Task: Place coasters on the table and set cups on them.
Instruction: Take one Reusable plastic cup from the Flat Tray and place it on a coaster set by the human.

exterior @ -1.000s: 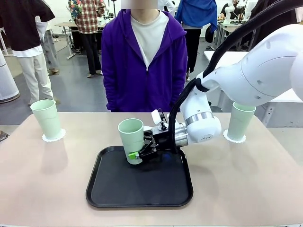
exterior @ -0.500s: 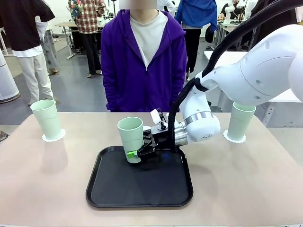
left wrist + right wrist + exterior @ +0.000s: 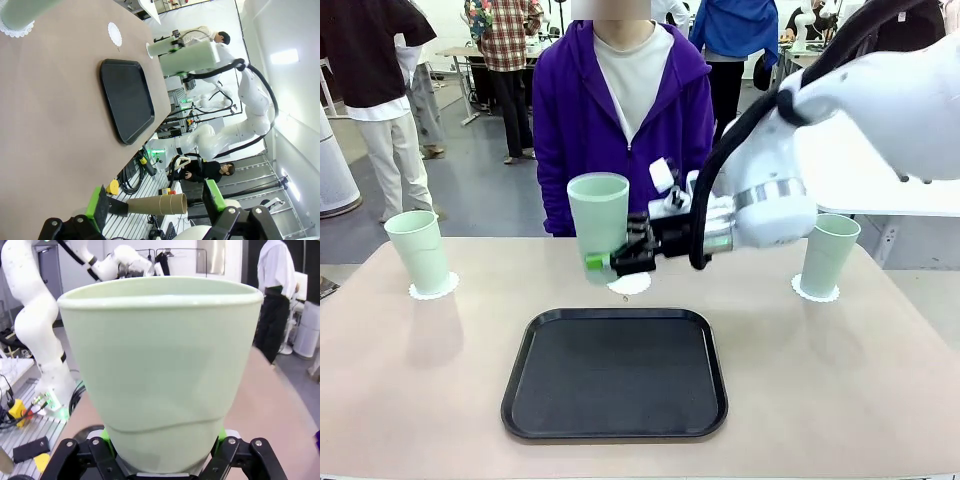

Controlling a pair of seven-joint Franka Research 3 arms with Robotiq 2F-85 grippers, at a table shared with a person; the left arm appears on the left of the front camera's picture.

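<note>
At the left of the front view we see a cup point(image 3: 419, 251) standing on a coaster point(image 3: 433, 288) on the table point(image 3: 410, 380). At centre, our right gripper point(image 3: 603, 262) is clamped on the lower part of a second cup point(image 3: 598, 222), held above a bare coaster point(image 3: 629, 284) just beyond the black tray point(image 3: 615, 372). At right a third cup point(image 3: 828, 254) sits on its coaster point(image 3: 815, 293). In the left wrist view our left gripper point(image 3: 156, 202), bottom of frame, stands spread wide, grasping nothing
</note>
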